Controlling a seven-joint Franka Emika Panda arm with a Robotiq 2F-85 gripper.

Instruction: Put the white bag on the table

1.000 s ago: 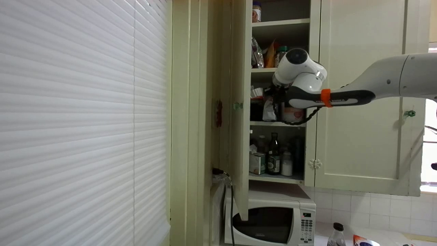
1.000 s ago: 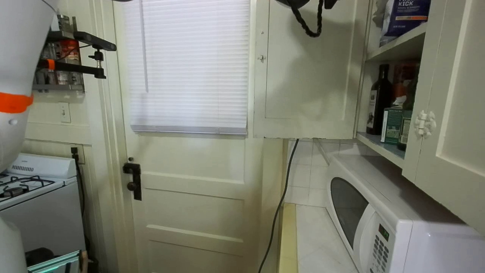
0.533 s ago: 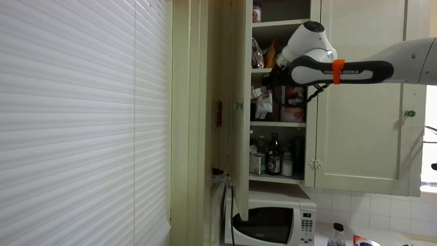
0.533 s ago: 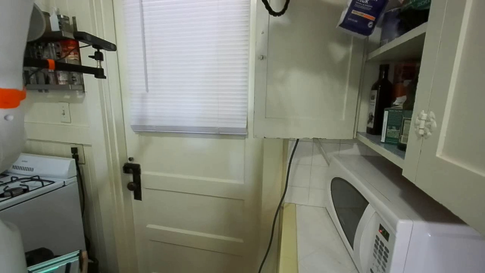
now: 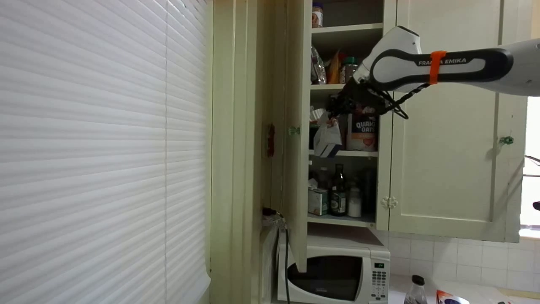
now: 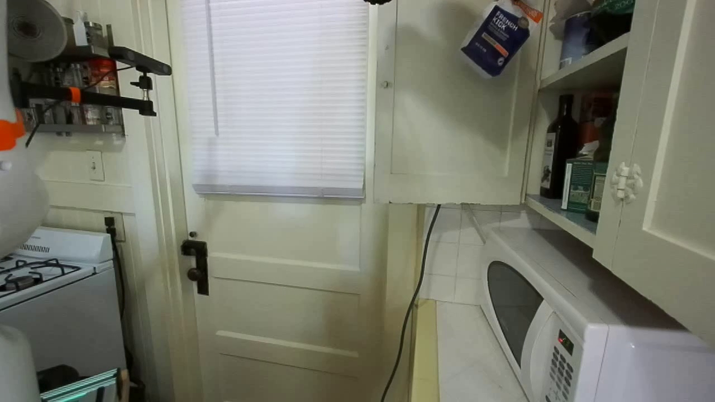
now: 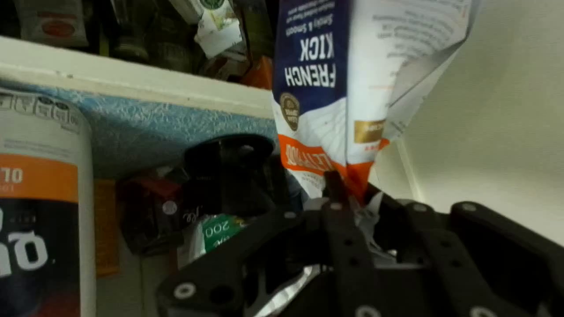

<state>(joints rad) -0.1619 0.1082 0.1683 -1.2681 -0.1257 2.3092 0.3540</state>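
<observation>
The white bag, with a navy label and an orange band at its top, hangs in the air in front of the open cupboard in both exterior views (image 5: 329, 137) (image 6: 494, 42). It also fills the upper middle of the wrist view (image 7: 317, 66). My gripper (image 7: 353, 187) is shut on the bag's gathered top; silvery wrapping shows between the fingers. In an exterior view the gripper (image 5: 333, 112) is above the bag, which tilts below it. The bag's lower end is out of the wrist view. The white counter (image 5: 396, 287) shows low in both exterior views (image 6: 469, 357).
The open cupboard door (image 5: 297, 177) stands beside the bag. An oats canister (image 5: 363, 133) and other goods are on the shelf behind. A microwave (image 5: 333, 276) sits below on the counter. A bottle (image 5: 416, 292) and a red-and-white box (image 5: 449, 298) are right of it.
The arm has drawn back from the shelf. The bag has come out of the cupboard with the gripper and now hangs tilted in front of it.
</observation>
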